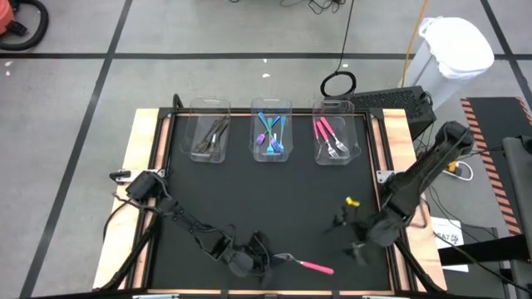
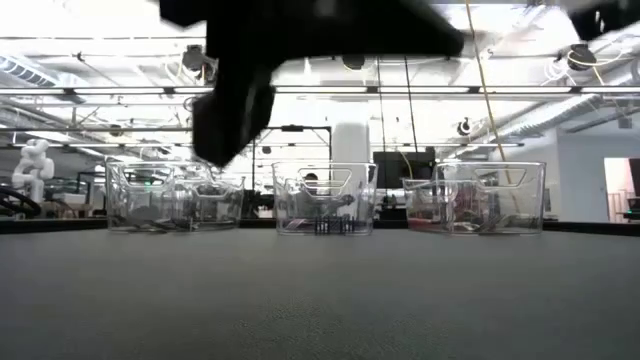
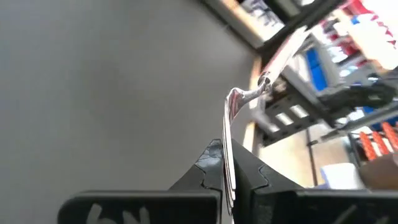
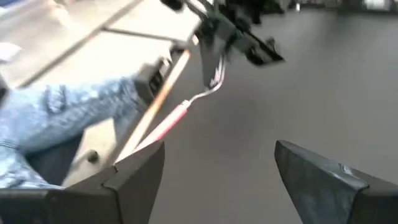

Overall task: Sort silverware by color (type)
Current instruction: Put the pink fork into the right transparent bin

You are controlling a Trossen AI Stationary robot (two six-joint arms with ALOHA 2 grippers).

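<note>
My left gripper is near the table's front edge, shut on a pink-handled fork that sticks out toward the table's right. In its wrist view the silver fork runs away from the fingers. My right gripper hovers open to the right of the fork, touching nothing. Its own view shows the wide gap, with the left gripper and the fork's pink handle beyond. Three clear bins stand along the far side. They hold dark forks, blue forks and pink forks. My left gripper pinches the fork's silver tine end between its two fingers. The fingers lie along the fork, coming from the table's left and slanting slightly down. The neck and the pink handle reach out past the fingertips. Whether the handle's end touches the table, I cannot tell.
The three bins stand in a row at the far side of the black mat. A wide stretch of bare mat lies between them and the grippers. A person's jeans-clad leg shows beyond the near table edge.
</note>
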